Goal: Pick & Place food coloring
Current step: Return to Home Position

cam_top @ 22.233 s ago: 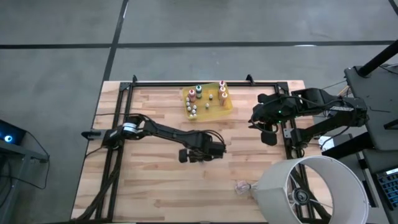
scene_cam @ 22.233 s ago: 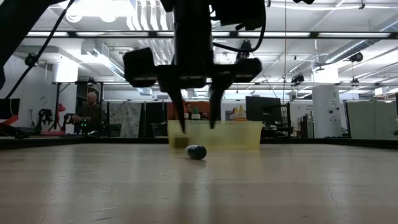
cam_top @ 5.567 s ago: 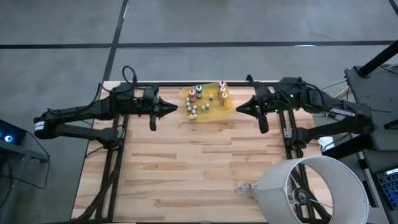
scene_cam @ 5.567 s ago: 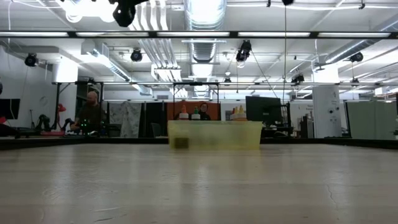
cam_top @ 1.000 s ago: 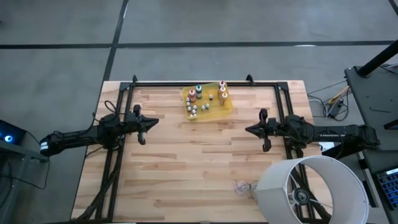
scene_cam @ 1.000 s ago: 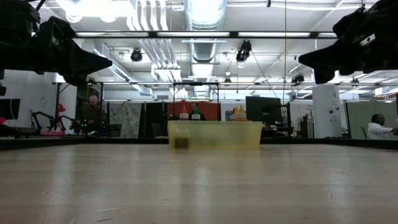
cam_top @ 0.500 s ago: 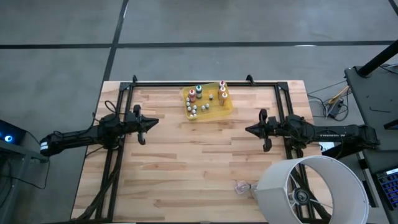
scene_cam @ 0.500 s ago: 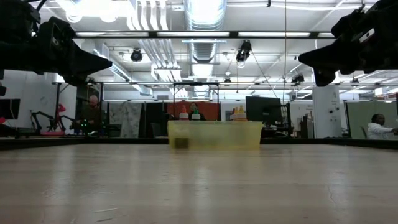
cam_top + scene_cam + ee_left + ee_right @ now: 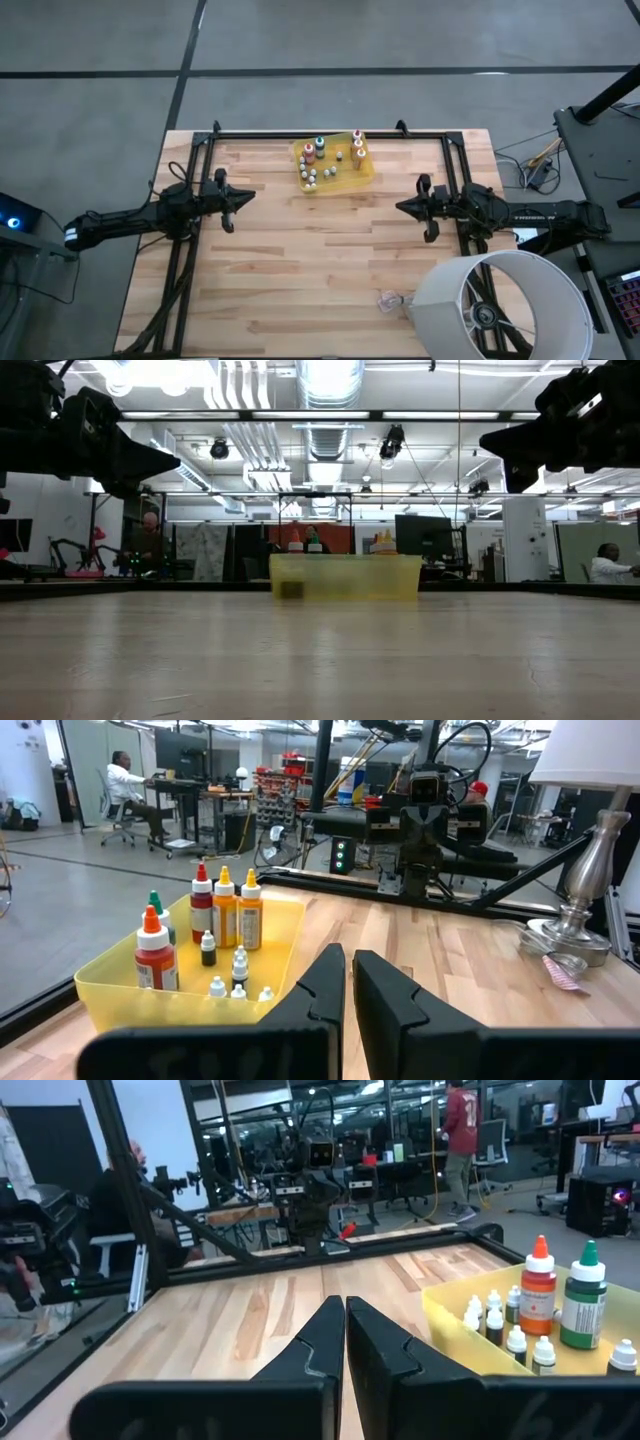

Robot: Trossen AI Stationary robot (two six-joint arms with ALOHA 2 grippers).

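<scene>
Orange-, green- and white-capped food coloring bottles stand gathered in the yellow tray at the tabletop's far edge. The left end effector and right end effector, both closed and empty, flank it well apart. Homing looks complete, and no further pick appears due.

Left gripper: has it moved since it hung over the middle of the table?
Yes. The left gripper has drawn back toward the left edge of the table, away from the yellow tray.
</scene>
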